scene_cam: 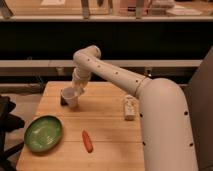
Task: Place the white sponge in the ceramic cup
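Camera view. We are taking the ceramic cup point(70, 97) as our landmark. It is standing upright on the wooden bench point(106, 127), toward the far left corner. The tool point(78, 90) is hanging just above and to the right of the cup, close at its rim. We cannot tell whether it is touching the cup, nor whether it is grasping anything, though it is clenched. The white arm point(117, 76) is reaching down to the cup from the right, its thick lower part filling the right side of the view. A green plate point(43, 133) is lying nearer the camera than the cup and to its left, well apart. An orange, carrot-like object point(87, 141) is lying nearer than the cup, slightly to its right. A small white pack point(129, 108) is sitting to the right of the cup, well apart.
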`<state>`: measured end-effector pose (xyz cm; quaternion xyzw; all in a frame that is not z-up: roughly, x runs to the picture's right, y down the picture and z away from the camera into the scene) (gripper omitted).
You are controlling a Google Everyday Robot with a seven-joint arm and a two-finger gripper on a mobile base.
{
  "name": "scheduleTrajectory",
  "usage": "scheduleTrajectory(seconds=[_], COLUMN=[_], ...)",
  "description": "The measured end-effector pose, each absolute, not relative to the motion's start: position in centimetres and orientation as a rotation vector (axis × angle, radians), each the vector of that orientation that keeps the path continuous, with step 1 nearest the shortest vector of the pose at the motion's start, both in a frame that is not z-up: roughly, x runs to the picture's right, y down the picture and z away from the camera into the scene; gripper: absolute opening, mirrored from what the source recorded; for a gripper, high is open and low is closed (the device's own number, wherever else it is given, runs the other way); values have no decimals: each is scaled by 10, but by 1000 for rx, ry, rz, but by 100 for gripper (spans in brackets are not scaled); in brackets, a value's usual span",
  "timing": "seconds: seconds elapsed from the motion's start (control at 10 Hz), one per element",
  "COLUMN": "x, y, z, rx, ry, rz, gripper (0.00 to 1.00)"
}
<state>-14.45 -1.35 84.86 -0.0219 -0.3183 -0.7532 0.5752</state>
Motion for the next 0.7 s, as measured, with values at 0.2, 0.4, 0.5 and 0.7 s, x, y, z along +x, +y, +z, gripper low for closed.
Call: scheduleTrajectory(seconds=[0.2,0.4,0.5,0.7], x=[-145,-146,-147,-147], y=[-14,-15,-16,-17], z=[848,848,847,847], rx=[-46,-39,-36,-31], ry=[-748,-749,-750,-752], rz=[-1767,-1771,-1773,-1777], gripper=[4,4,4,4])
